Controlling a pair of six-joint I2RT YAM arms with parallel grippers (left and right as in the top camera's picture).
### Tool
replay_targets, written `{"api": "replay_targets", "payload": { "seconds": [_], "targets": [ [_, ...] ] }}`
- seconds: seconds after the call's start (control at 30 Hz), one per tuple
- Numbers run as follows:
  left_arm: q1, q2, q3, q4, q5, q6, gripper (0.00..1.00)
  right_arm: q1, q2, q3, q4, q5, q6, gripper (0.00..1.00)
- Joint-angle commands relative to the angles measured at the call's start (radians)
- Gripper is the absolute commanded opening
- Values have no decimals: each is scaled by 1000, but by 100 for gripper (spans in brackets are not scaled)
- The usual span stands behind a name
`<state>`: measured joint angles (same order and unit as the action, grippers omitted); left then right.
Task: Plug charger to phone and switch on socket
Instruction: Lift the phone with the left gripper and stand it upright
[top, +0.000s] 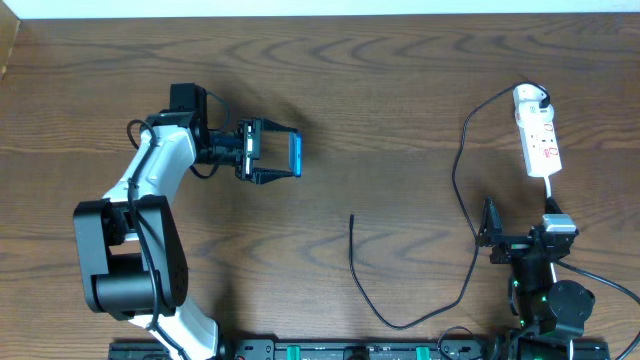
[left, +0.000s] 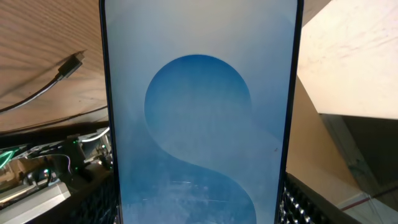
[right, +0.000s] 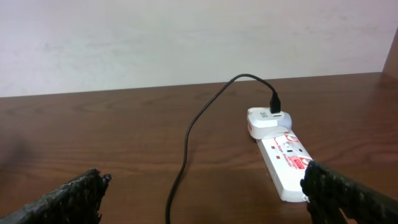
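Observation:
My left gripper (top: 268, 153) is shut on the phone (top: 296, 153) and holds it on edge above the table at left centre. The phone's light-blue screen with a darker blue oval fills the left wrist view (left: 199, 124), between the fingers (left: 198, 208). The charger cable (top: 458, 170) loops across the table; its free connector tip (top: 352, 217) lies in the middle, also in the left wrist view (left: 73, 62). Its other end is plugged into a white adapter (right: 264, 119) on the white socket strip (top: 538, 135). My right gripper (top: 520, 225) is open and empty just short of the strip (right: 283, 165).
The cable (right: 186, 143) runs between the right gripper's fingers (right: 205, 193) on the wood table. The strip's white cord runs toward the right arm base (top: 545, 300). A pale wall stands behind the table's far edge. Equipment lines the front edge (top: 330, 350).

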<state>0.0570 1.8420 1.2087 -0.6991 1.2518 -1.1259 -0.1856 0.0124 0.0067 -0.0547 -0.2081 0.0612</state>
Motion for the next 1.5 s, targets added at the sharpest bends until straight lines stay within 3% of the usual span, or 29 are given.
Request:
{"api": "replay_targets", "payload": {
  "seconds": [0.0, 0.23, 0.5, 0.67, 1.47],
  "targets": [
    [2, -36, 0, -3, 50, -6, 7, 6, -6, -1, -5, 4, 12, 99],
    [2, -98, 0, 43, 28, 10, 7, 6, -6, -1, -5, 4, 12, 99],
    [3, -279, 0, 51, -153, -14, 7, 6, -6, -1, -5, 4, 12, 99],
    [3, -353, 0, 54, -192, -17, 7, 6, -6, -1, -5, 4, 12, 99],
    [3, -357, 0, 53, -192, -17, 7, 6, -6, -1, -5, 4, 12, 99]
  ]
}}
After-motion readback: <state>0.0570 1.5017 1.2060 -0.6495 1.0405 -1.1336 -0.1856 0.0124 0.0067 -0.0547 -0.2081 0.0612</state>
